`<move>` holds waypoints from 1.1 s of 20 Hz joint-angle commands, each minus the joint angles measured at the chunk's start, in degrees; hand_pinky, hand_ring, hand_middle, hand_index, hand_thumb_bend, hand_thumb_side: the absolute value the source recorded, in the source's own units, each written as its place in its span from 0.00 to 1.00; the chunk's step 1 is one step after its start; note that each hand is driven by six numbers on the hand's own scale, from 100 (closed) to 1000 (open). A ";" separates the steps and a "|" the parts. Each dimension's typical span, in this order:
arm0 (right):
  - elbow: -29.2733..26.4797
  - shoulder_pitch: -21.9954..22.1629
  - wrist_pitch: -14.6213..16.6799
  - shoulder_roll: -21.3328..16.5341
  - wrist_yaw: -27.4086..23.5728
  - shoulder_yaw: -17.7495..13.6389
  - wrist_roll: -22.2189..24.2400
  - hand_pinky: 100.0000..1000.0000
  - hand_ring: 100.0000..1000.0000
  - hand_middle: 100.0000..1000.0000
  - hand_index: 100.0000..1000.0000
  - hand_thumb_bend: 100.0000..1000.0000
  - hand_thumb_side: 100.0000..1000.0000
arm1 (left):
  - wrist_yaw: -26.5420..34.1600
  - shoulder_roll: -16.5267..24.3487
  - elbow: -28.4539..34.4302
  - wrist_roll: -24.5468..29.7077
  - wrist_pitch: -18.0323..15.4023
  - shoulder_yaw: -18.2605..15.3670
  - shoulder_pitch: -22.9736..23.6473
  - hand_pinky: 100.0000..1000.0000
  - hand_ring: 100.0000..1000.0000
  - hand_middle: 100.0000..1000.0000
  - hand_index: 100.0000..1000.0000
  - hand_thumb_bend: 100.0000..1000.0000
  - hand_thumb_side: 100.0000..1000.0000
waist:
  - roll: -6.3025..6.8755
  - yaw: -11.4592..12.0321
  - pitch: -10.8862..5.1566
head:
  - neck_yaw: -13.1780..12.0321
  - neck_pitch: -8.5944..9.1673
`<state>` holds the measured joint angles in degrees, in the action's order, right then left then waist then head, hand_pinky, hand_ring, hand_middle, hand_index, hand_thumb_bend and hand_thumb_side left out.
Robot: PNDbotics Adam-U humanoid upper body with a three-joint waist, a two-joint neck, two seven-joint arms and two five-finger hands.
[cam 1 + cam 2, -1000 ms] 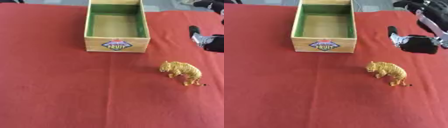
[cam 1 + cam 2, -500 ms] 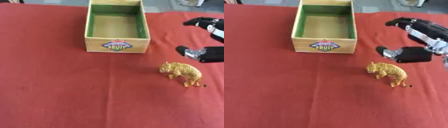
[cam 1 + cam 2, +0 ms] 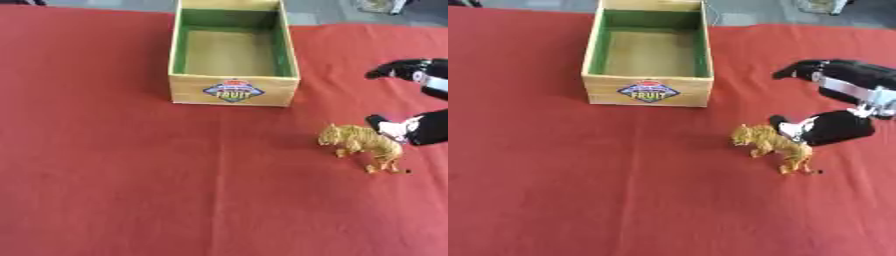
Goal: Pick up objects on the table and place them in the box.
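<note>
A toy tiger (image 3: 773, 146) stands on the red counter (image 3: 579, 190), in front of and to the right of the open wooden box (image 3: 648, 94). Its long axis runs diagonally, head toward the box, tail toward the near right. The right hand (image 3: 833, 127) reaches in from the right, its fingers (image 3: 807, 70) spread wide and holding nothing. Its thumb sits just behind the tiger's back; the fingers hang farther back. No left hand shows.

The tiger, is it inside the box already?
No, the tiger stands on the red cloth outside the box, beside the right hand.
</note>
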<state>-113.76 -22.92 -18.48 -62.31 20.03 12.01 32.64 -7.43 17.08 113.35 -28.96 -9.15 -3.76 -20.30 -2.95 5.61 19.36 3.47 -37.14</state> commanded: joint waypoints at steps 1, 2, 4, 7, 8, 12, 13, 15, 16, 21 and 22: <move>-0.84 0.18 0.05 -2.28 -0.29 -0.94 2.61 0.97 0.99 0.95 1.00 0.23 0.56 | 0.05 1.18 1.24 0.02 0.11 -0.08 -0.77 0.56 0.55 0.53 0.79 0.00 0.74 | 0.08 -0.10 -1.01 | -0.12 0.59; -0.84 0.37 0.08 -2.34 -0.16 -0.78 3.08 0.97 0.99 0.95 1.00 0.27 0.58 | 0.05 1.17 1.24 0.03 0.12 -0.08 -0.79 0.56 0.55 0.53 0.79 0.00 0.74 | 0.06 -0.11 -1.01 | -0.11 0.62; -0.84 0.71 -0.02 -2.40 0.15 -0.44 3.86 0.97 0.99 0.95 1.00 0.39 0.64 | 0.06 1.14 1.24 0.01 0.13 -0.09 -0.82 0.56 0.55 0.53 0.79 0.00 0.74 | 0.04 -0.11 -0.99 | -0.10 0.67; -0.81 1.12 -0.64 -2.56 1.30 -0.15 4.51 0.96 0.98 0.95 1.00 0.43 0.67 | 0.02 1.12 1.24 0.03 0.13 -0.09 -0.81 0.56 0.55 0.52 0.79 0.00 0.73 | 0.01 -0.11 -0.94 | -0.06 0.68; -0.70 1.20 -0.88 -2.63 2.23 -0.07 4.58 0.96 0.98 0.95 1.00 0.44 0.67 | 0.01 1.12 1.24 0.02 0.13 -0.10 -0.80 0.56 0.55 0.52 0.79 0.00 0.73 | 0.01 -0.11 -0.93 | -0.04 0.68; 1.88 0.66 -1.08 -2.25 6.71 1.03 4.71 0.95 0.96 0.93 1.00 0.41 0.64 | 0.01 1.06 1.24 0.11 0.13 0.00 -0.81 0.56 0.55 0.52 0.79 0.00 0.73 | 0.00 -0.03 -0.86 | 0.15 0.65; 2.74 0.26 -1.08 -1.97 7.46 1.40 4.76 0.95 0.96 0.93 1.00 0.40 0.64 | 0.02 1.03 1.24 0.15 0.15 0.04 -0.80 0.56 0.55 0.52 0.79 0.00 0.72 | 0.00 0.01 -0.83 | 0.22 0.64; 4.31 -0.65 -0.92 -1.45 8.36 2.12 4.92 0.94 0.95 0.92 1.00 0.37 0.61 | 0.00 1.00 1.24 0.23 0.18 0.07 -0.79 0.56 0.54 0.52 0.78 0.00 0.72 | -0.01 0.11 -0.74 | 0.34 0.68; 4.95 -1.04 -0.77 -1.24 8.60 2.43 5.01 0.94 0.94 0.91 1.00 0.36 0.59 | -0.03 0.99 1.24 0.27 0.18 0.08 -0.79 0.56 0.54 0.52 0.78 0.00 0.72 | -0.02 0.16 -0.70 | 0.37 0.68; 8.34 -2.64 -0.12 -0.15 9.20 3.79 5.47 0.94 0.93 0.90 1.00 0.35 0.57 | -0.17 0.89 1.24 0.35 0.26 0.07 -0.73 0.56 0.54 0.51 0.78 0.00 0.71 | -0.02 0.45 -0.34 | 0.95 0.80; 8.92 -2.88 0.05 0.07 9.09 4.01 5.55 0.94 0.92 0.90 1.00 0.35 0.57 | -0.20 0.87 1.24 0.33 0.28 0.06 -0.72 0.56 0.54 0.51 0.78 0.00 0.71 | -0.02 0.50 -0.29 | 1.04 0.81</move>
<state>-105.45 -25.05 -18.75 -61.10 28.62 16.38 38.11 -7.45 17.08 113.36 -28.70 -8.90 -3.75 -20.39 -2.98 6.12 20.11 4.25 -37.07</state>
